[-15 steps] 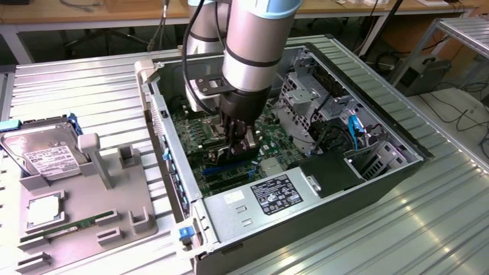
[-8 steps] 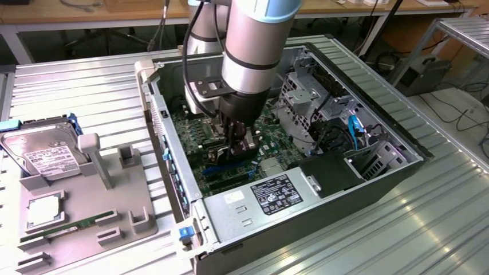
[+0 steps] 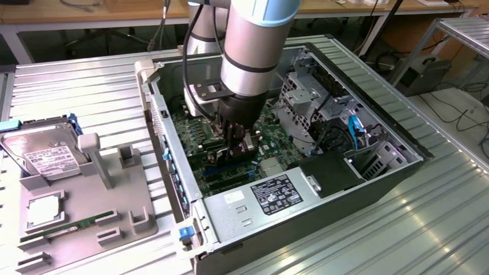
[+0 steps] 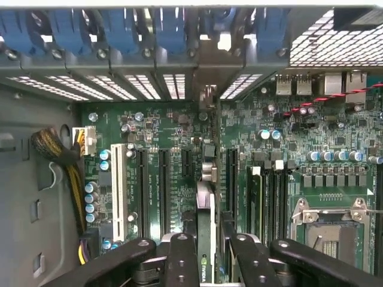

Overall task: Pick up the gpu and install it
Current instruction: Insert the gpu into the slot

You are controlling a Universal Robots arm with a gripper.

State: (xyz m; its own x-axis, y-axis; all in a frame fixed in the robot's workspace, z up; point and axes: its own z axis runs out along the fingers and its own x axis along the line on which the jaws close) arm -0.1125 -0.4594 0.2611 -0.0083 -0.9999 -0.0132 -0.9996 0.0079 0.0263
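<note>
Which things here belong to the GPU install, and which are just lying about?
In the job: gpu, edge-on in the tool; motherboard; computer case.
Lying about: hard drive, RAM stick, grey parts tray.

open case top [image 3: 321, 43], drive cage [image 3: 306, 94] and power supply [image 3: 264, 200] flank motherboard [image 4: 173, 128], empty slots [image 4: 163, 179] beside gpu [image 4: 205, 239]

Arm [image 3: 248, 51] deep inside open computer case [image 3: 397, 166]; hard drive [image 3: 42, 150] on grey tray [image 3: 114, 212]

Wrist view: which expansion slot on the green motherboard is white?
The long white slot nearest the yellow-and-black cable bundle, beside the small blue capacitors; the other slots are black.
</note>
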